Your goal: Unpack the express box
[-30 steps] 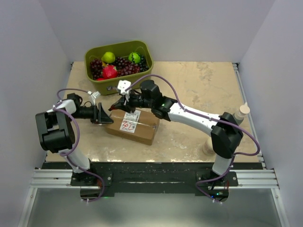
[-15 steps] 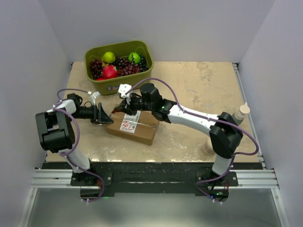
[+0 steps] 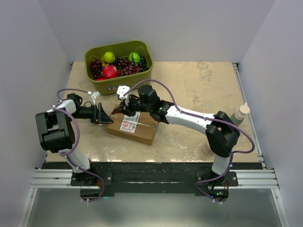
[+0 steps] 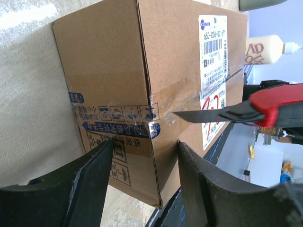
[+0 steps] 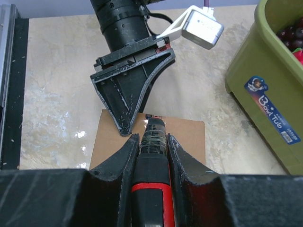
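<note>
The express box [image 3: 142,131], brown cardboard with a white label and red marks, lies at the table's centre-left. My left gripper [image 3: 103,115] is open at the box's left end. Its fingers straddle the top-left edge of the express box [image 4: 109,71], one finger over the top and one by the end face, around the left gripper's gap [image 4: 144,142]. My right gripper [image 3: 129,105] is shut on a red and black knife [image 5: 151,189]. The knife blade [image 4: 213,115] lies on the clear tape along the top seam. In the right wrist view, the right gripper [image 5: 152,137] points at the box's left edge [image 5: 187,139].
An olive-green bin [image 3: 93,60] of fruit stands behind the box; its wall [image 5: 246,61] is close behind the knife. A glue bottle [image 3: 242,112] stands at the table's right edge. The white walls close in on three sides.
My right arm has carried the knife lower, bringing the blade onto the box's taped seam near the left end. The left gripper and the box have stayed put.
</note>
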`<state>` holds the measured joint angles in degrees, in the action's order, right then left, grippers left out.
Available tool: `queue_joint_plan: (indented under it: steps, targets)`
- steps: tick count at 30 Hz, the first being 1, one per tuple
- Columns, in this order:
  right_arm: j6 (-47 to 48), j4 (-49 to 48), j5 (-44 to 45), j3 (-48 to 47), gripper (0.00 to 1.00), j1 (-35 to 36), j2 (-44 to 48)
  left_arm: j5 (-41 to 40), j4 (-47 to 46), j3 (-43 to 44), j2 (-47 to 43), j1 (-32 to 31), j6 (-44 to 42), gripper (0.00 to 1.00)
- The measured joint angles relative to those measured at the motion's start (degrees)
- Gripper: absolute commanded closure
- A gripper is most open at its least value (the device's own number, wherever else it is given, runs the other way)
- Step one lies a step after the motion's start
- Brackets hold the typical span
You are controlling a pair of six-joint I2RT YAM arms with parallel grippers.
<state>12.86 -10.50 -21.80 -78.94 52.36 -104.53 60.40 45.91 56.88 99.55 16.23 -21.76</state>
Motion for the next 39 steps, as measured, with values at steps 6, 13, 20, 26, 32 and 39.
queue_joint_plan:
  steps: [6, 13, 20, 26, 32, 39]
  targets:
    - [-1.31, -1.16, 0.55, 0.0, 1.0, 0.09, -1.25, -0.15, -0.07, 0.0, 0.0, 0.0, 0.15, 0.41]
    - [-3.72, -1.25, 1.75, 0.0, 1.0, 0.15, -1.25, -0.15, -0.07, 0.0, 0.0, 0.0, 0.17, 0.41]
    - [-6.03, -1.55, 2.91, 0.0, 1.0, 0.15, -1.25, -0.15, -0.07, 0.0, 0.0, 0.0, 0.2, 0.41]
    - [-6.93, -1.97, 3.34, 0.0, 1.0, 0.15, -1.2, -0.17, -0.04, 0.0, 0.0, 0.0, 0.2, 0.41]
    - [-7.08, -2.03, 4.87, -0.11, 1.0, 0.35, -1.03, -0.15, -0.04, 0.0, 0.0, 0.0, 0.22, 0.41]
    - [-6.86, -1.86, 5.88, -0.13, 1.0, 0.48, -0.35, -0.15, -0.02, 0.0, 0.0, 0.0, 0.22, 0.42]
